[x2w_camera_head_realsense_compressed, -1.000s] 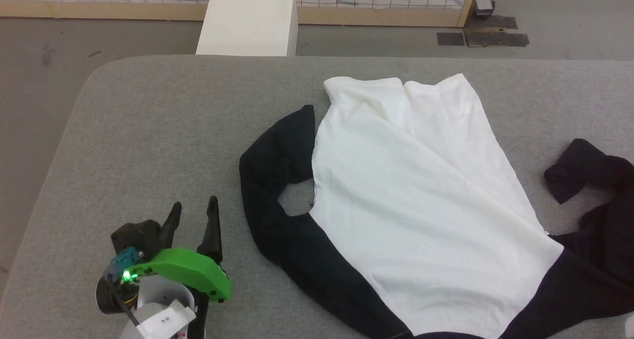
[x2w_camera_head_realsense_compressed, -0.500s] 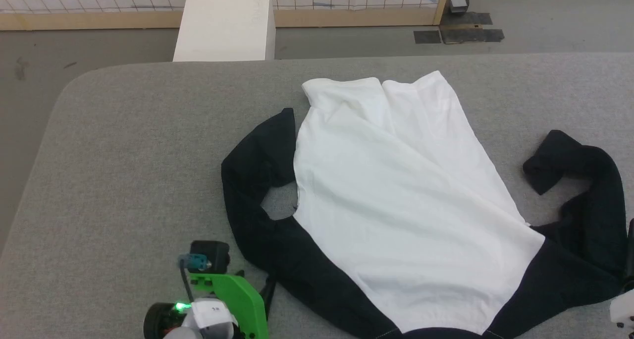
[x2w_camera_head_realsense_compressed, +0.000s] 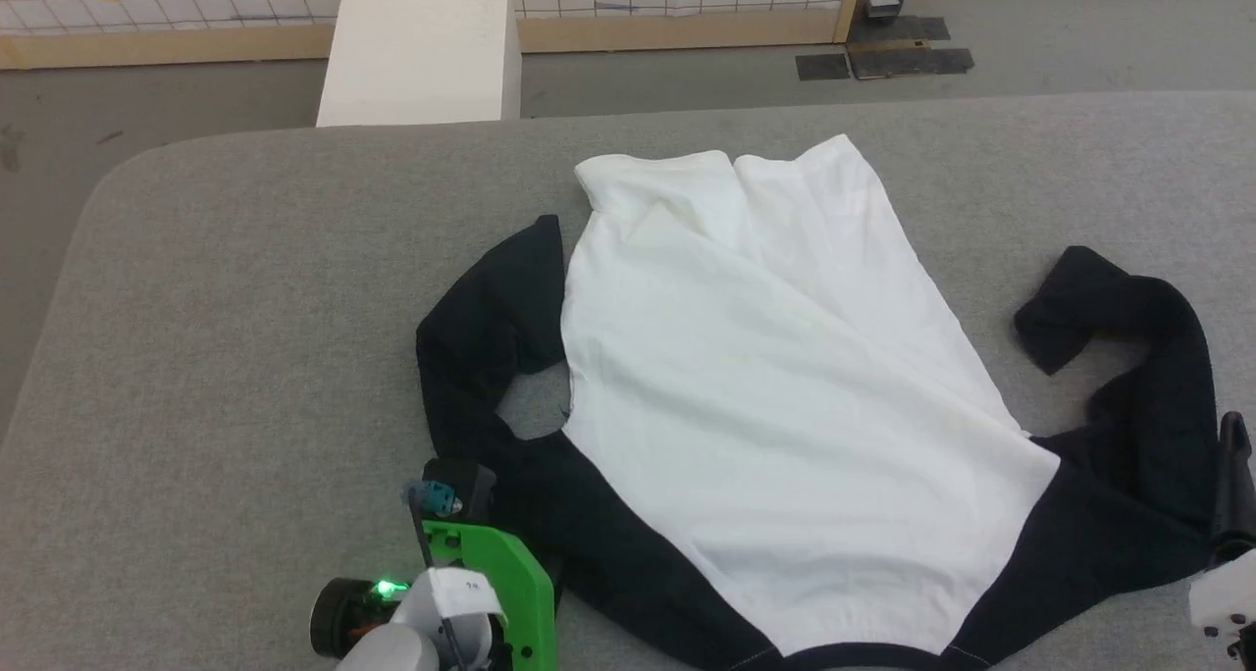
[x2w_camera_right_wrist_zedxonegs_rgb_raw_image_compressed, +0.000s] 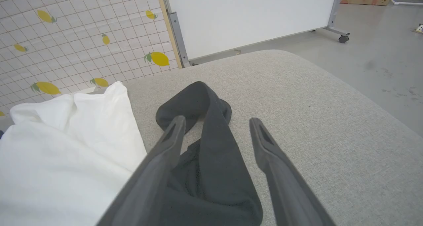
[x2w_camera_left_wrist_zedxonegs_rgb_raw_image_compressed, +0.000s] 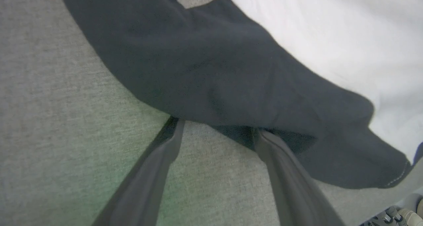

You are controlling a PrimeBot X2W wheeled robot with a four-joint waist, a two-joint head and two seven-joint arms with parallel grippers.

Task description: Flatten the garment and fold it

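Head view: garment [x2w_camera_head_realsense_compressed: 785, 406] lay unfolded on the grey table [x2w_camera_head_realsense_compressed: 245, 308]; left fingers [x2w_camera_left_wrist_zedxonegs_rgb_raw_image_compressed: 173, 133] stood spread at one black sleeve's edge, right gripper only partly in view beside the other sleeve.

Left of the garment [x2w_camera_head_realsense_compressed: 785, 406], the grey padded table [x2w_camera_head_realsense_compressed: 226, 308] lies bare from near edge to far edge, giving a gripper open passage, and a bare strip also runs beyond the garment's white hem. Right of the garment's white body, its curled black sleeve [x2w_camera_head_realsense_compressed: 1128, 357] lies in raised folds across the way, with bare table beyond it. At the garment's near left edge the left gripper [x2w_camera_left_wrist_zedxonegs_rgb_raw_image_compressed: 218, 128] stands with fingers spread, tips at the black rim, while the right gripper [x2w_camera_right_wrist_zedxonegs_rgb_raw_image_compressed: 216, 120] hovers well above the table, fingers apart.
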